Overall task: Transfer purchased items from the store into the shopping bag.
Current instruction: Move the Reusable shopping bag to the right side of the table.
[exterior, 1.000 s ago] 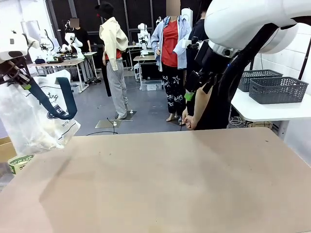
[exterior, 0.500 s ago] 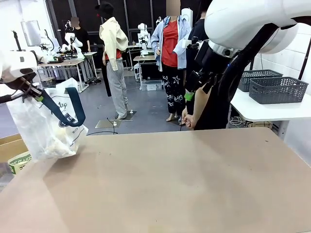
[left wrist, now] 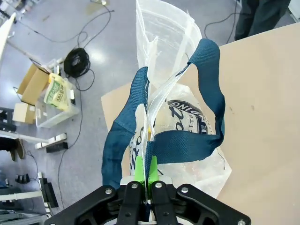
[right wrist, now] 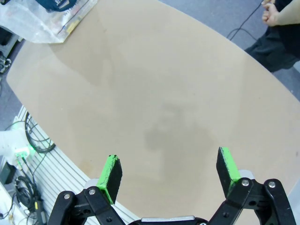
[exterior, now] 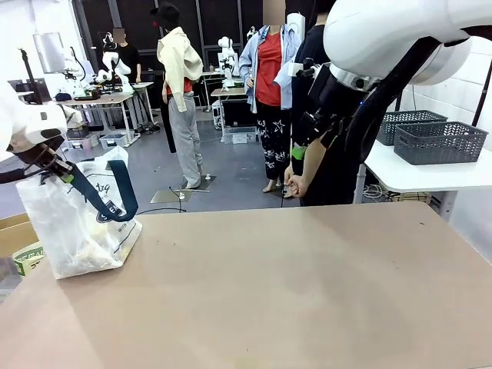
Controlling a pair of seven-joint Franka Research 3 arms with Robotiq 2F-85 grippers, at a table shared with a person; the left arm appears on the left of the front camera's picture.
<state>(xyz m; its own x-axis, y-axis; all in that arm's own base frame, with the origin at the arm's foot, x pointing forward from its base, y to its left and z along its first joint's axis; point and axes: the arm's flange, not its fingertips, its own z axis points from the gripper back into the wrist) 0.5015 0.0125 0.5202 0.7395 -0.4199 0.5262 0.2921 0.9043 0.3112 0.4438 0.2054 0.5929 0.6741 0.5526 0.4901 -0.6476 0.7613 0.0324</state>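
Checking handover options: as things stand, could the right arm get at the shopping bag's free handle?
Probably yes: the right gripper is open above bare table, and the shopping bag sits unobstructed, its handle loose.

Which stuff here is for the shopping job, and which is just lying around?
For the job:
- bag, standing on the table's left end
- left gripper, shut on the bag's top
- right gripper, open over bare table

Just lying about:
- grey baskets on the white side table
- cardboard boxes on the floor
- coiled cable

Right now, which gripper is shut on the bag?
The left gripper: its green pads pinch the shopping bag by its top edge. The right gripper hangs open above bare table.
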